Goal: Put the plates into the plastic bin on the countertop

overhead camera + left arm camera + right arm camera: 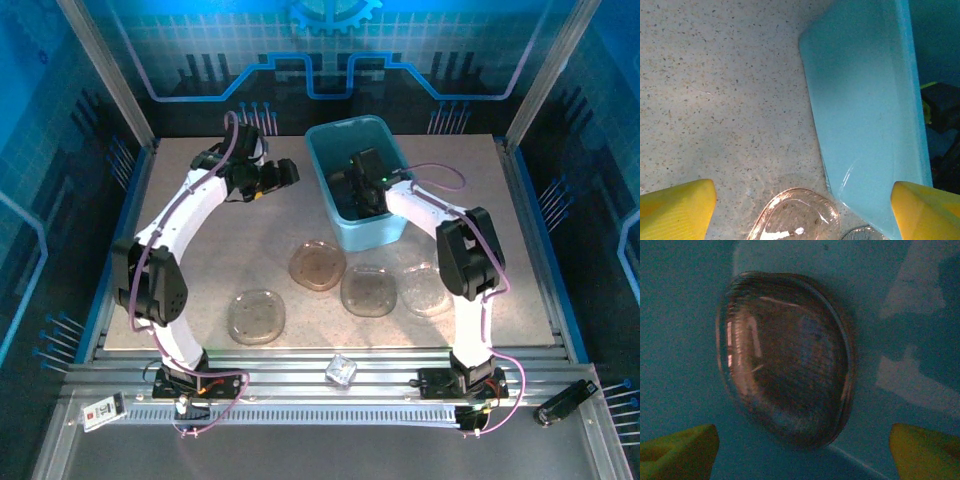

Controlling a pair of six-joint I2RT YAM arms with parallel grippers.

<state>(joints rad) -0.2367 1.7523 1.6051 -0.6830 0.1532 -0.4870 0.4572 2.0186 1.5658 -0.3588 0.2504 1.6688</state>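
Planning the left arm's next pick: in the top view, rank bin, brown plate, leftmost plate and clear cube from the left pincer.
1. plastic bin, just right of the left pincer.
2. brown plate, mid-table.
3. leftmost plate, front left.
4. clear cube, front rails.

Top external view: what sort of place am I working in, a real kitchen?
Probably a staged robot test cell, not a kitchen: a speckled countertop framed by metal rails, with blue wall panels printed in a circuit-and-gear pattern enclosing it on three sides.
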